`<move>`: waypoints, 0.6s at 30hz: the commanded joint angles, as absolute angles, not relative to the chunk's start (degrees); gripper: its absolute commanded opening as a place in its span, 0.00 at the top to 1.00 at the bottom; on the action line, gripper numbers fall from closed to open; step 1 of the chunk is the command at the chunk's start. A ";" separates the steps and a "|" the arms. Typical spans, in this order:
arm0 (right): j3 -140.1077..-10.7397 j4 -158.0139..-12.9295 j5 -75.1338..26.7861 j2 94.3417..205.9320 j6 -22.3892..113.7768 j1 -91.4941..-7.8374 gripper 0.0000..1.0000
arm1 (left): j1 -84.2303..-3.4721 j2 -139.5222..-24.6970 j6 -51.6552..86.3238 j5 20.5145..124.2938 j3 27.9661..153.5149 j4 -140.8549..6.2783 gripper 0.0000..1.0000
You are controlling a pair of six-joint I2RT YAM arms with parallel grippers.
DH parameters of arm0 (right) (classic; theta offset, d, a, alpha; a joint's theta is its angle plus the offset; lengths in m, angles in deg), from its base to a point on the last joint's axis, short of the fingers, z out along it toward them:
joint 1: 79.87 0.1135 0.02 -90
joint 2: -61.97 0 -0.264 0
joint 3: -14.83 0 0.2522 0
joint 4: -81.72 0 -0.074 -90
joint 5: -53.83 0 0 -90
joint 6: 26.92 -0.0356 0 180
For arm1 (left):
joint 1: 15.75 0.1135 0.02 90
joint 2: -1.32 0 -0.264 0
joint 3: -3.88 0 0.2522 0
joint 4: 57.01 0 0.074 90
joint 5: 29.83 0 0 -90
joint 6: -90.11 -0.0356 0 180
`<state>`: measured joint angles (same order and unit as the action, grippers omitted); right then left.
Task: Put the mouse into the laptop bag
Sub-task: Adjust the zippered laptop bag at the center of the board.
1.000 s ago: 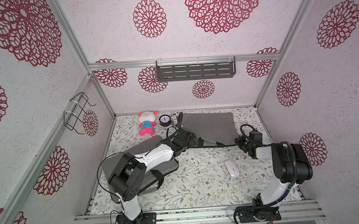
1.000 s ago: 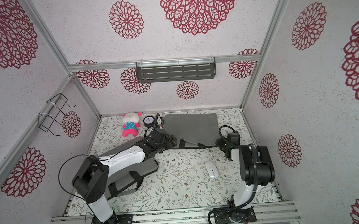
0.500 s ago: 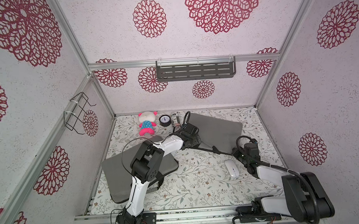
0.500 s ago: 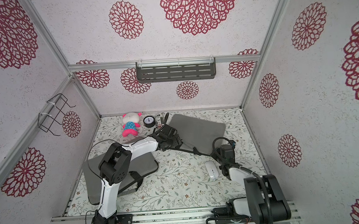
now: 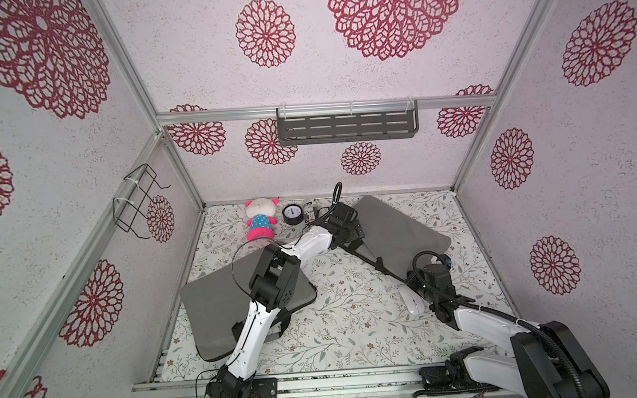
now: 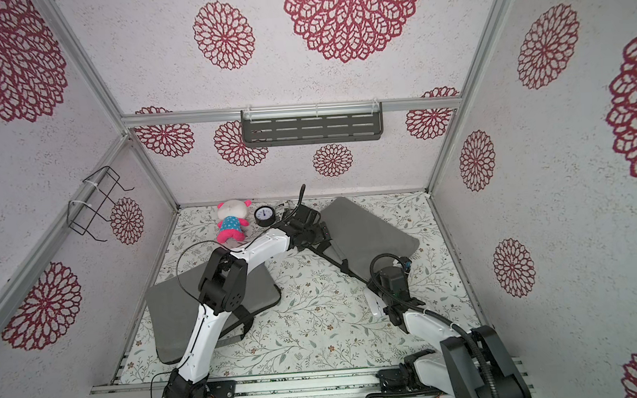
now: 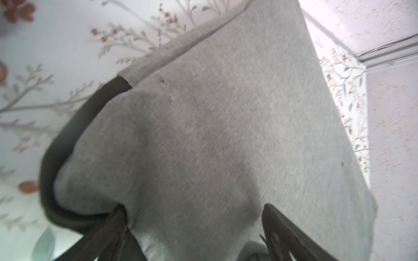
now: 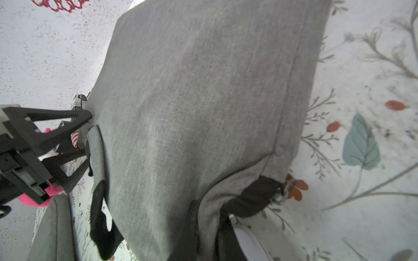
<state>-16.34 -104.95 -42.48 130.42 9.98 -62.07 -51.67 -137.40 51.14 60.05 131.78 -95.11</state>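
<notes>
Two robot arms work opposite corners of a grey laptop bag (image 5: 398,229) lying askew on the flowered table (image 5: 354,319), while the white mouse (image 5: 411,299) it is meant to hold sits outside on the cloth, just beside the bag's near corner and close against the right arm's wrist. The right gripper (image 5: 413,277) is closed, apparently pinching the puckered fabric at that corner next to a black strap end. The left gripper (image 7: 193,206) stands at the far corner with its fingers (image 7: 282,228) spread wide on either side of the cloth, gripping nothing. The trouble likely lies in that imbalance. With only one thin pinch on soft fabric, any further pull could slip free or swing the bag about its loose end. That could drag the bag over the mouse or nudge the mouse away across the table. The far corner also lies near a plush toy (image 5: 261,218) and a small dial gauge (image 5: 292,214), which a swinging edge or the left arm could sweep aside. Whether the bag's mouth is open cannot be told from these views. If it is shut, the mouse would meet closed fabric.
</notes>
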 commanded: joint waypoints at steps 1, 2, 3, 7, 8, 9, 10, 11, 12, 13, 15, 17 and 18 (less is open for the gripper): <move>-19.09 -109.82 -36.19 132.31 12.33 -58.90 0.83 | -51.18 -136.21 48.60 62.67 135.50 -91.47 0.05; -19.68 -109.92 -35.88 132.99 12.84 -58.40 0.76 | -51.19 -135.13 48.31 61.96 135.43 -91.63 0.05; -20.11 -109.88 -35.82 133.36 13.17 -58.05 0.72 | -51.09 -133.77 48.05 61.20 135.12 -91.86 0.04; -21.67 -105.52 -36.22 132.44 15.72 -57.19 0.42 | -51.00 -126.76 47.23 57.08 130.72 -92.75 0.02; -21.62 -103.42 -37.02 131.26 16.27 -57.27 0.35 | -51.00 -124.44 47.14 55.93 128.43 -92.22 0.02; -21.53 -101.49 -38.10 129.83 16.61 -57.20 0.29 | -51.06 -122.34 47.10 55.09 126.19 -91.49 0.02; -21.37 -98.47 -39.77 128.01 16.84 -57.20 0.23 | -51.25 -119.68 47.05 54.83 123.02 -90.30 0.01; -21.19 -95.21 -41.51 126.30 16.66 -57.23 0.17 | -51.58 -116.94 47.09 54.60 119.89 -88.97 0.01; -20.98 -92.69 -42.97 124.77 16.50 -57.22 0.13 | -51.98 -114.76 47.26 54.24 117.02 -87.88 0.00; -20.63 -90.19 -44.60 122.89 16.43 -57.28 0.11 | -52.57 -112.08 47.74 54.17 113.68 -86.46 0.00; -19.60 -86.46 -46.92 119.63 15.82 -57.35 0.10 | -53.88 -106.96 49.61 54.32 107.48 -83.70 0.01; -18.57 -84.28 -48.82 116.44 15.73 -57.37 0.10 | -56.01 -103.96 51.40 55.11 101.54 -79.60 0.02; -18.35 -83.26 -49.79 115.42 15.79 -57.60 0.11 | -56.91 -103.26 52.08 55.44 99.79 -78.54 0.02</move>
